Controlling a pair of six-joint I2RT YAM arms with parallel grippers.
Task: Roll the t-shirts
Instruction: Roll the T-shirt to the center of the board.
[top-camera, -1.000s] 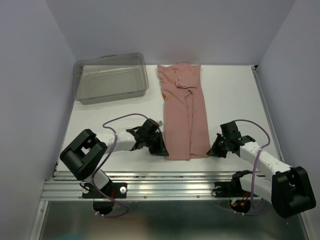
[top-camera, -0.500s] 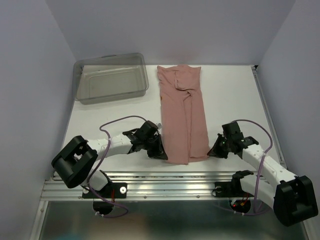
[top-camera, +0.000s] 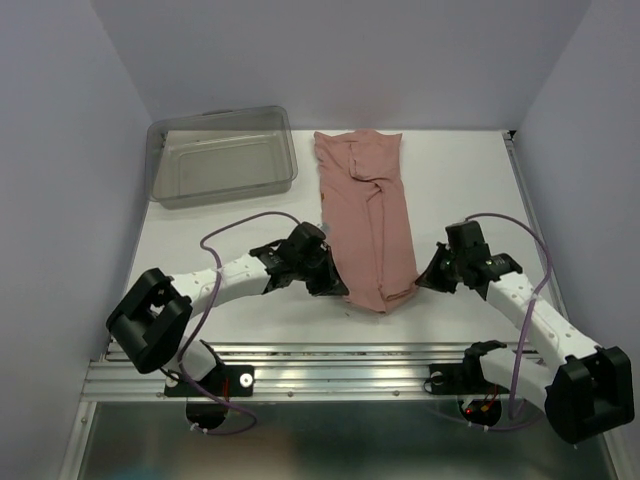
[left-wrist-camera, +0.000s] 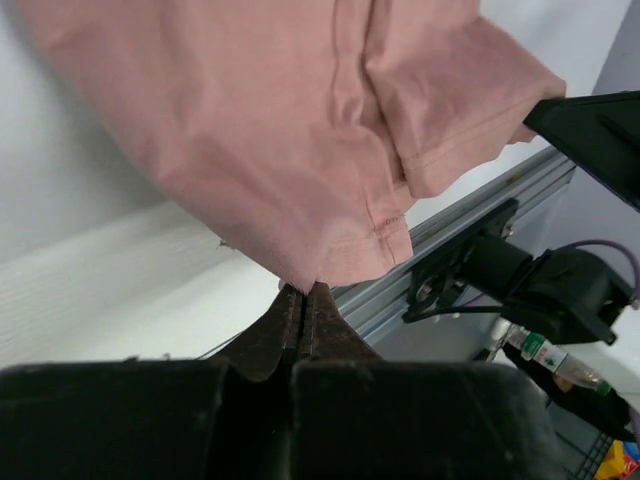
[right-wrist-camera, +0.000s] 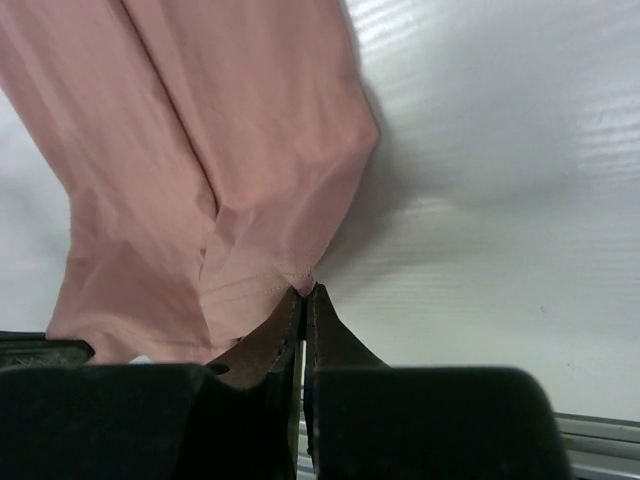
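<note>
The dusty-pink t-shirt (top-camera: 367, 215) lies folded into a long narrow strip down the middle of the white table, collar end far, hem end near. My left gripper (top-camera: 340, 290) is shut on the hem's left corner (left-wrist-camera: 330, 265), and my right gripper (top-camera: 422, 283) is shut on the hem's right corner (right-wrist-camera: 290, 280). Both corners are lifted off the table, so the near end curls up. In the left wrist view the t-shirt (left-wrist-camera: 280, 120) hangs above the closed fingertips. No print shows.
A clear grey plastic bin (top-camera: 222, 155) stands at the far left of the table. The aluminium rail (top-camera: 330, 365) runs along the near edge below the hem. Purple walls close in on both sides.
Both grippers have lifted the hem corners and carried them away from the near edge toward the far side. The shirt's near end now curls up off the table.
</note>
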